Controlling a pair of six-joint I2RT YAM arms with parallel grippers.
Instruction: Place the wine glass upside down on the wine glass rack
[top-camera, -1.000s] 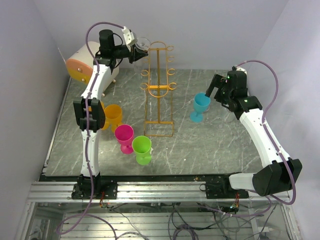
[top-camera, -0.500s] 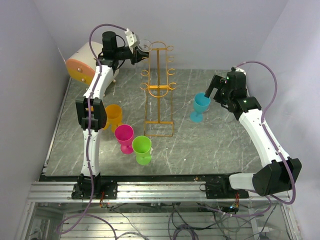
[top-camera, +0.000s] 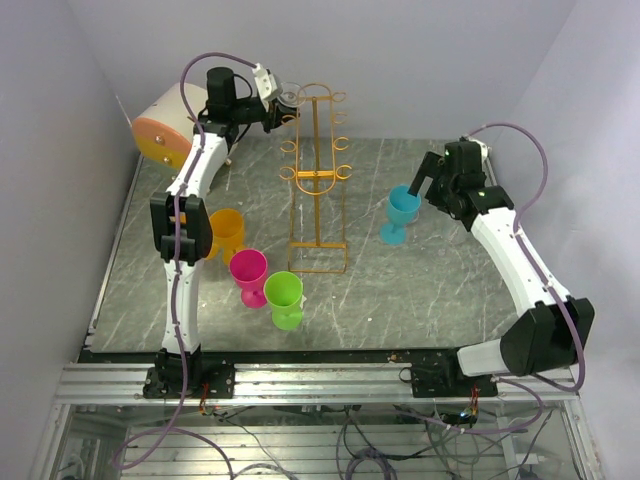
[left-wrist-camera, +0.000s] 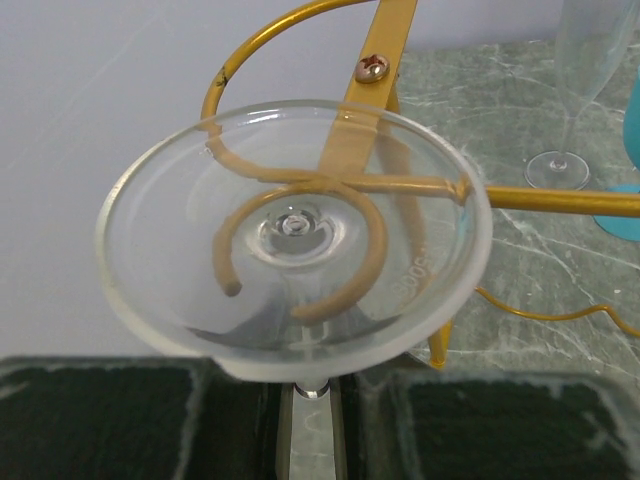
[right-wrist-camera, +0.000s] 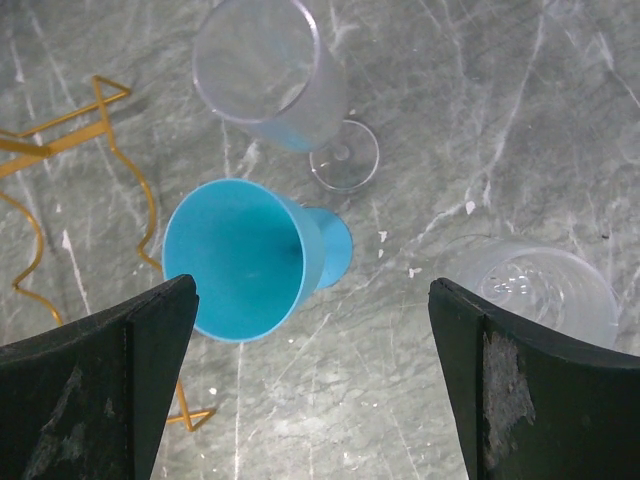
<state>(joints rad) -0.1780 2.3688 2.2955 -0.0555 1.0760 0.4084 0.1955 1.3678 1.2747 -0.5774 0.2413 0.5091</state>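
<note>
My left gripper (top-camera: 272, 108) is raised at the back left, shut on the stem of a clear wine glass (top-camera: 288, 92) beside the top of the orange-gold wine glass rack (top-camera: 318, 180). In the left wrist view the stem sits between my fingers (left-wrist-camera: 312, 400). The glass's round foot (left-wrist-camera: 150, 235) faces my wrist camera, and a ring hook of the rack (left-wrist-camera: 385, 60) shows through it. I cannot tell whether foot and hook touch. My right gripper (top-camera: 425, 190) hangs open over the table (right-wrist-camera: 310, 380), with a blue glass (right-wrist-camera: 240, 260) just ahead of its left finger.
A cream drum with an orange face (top-camera: 165, 135) stands at the back left. Orange (top-camera: 227, 232), pink (top-camera: 248, 272) and green (top-camera: 285, 298) glasses stand left of the rack's base. Two clear glasses (right-wrist-camera: 270, 70) (right-wrist-camera: 530, 285) stand near the blue one (top-camera: 402, 210).
My left gripper has lowered the clear glass a little, beside the rack's top hook. The right arm has shifted slightly, still open over the blue glass.
</note>
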